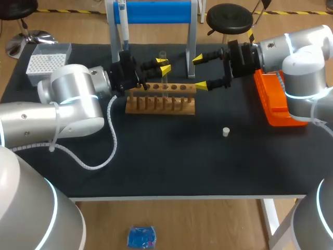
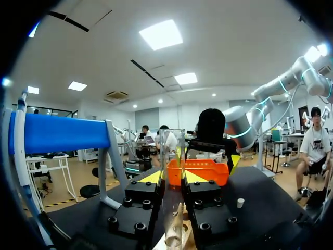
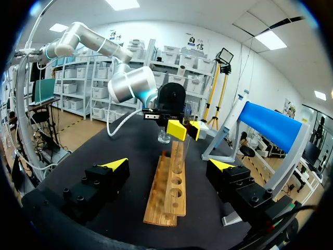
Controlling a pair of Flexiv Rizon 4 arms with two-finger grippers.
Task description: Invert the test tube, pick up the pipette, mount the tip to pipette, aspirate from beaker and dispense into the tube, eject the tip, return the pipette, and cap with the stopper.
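A clear test tube [image 1: 163,55] stands about upright over the wooden rack [image 1: 161,99], its lower end at one of the rack's holes. My left gripper [image 1: 163,65] is shut on the tube. In the left wrist view the tube [image 2: 173,151] runs up between the yellow tips of that gripper [image 2: 173,178]. My right gripper [image 1: 200,72] hangs wide open just right of the tube, over the rack's right end. From the right wrist, the rack [image 3: 169,192] and tube [image 3: 178,152] lie ahead of the open right gripper [image 3: 169,165]. A small white stopper [image 1: 226,132] lies on the mat. The pipette [image 1: 124,26] hangs on the blue stand [image 1: 151,11].
An orange tray [image 1: 276,101] sits at the table's right edge under my right arm. A grey tip box [image 1: 47,62] stands at the back left. The blue stand's legs rise right behind the rack. A white cable loops over the mat near my left arm.
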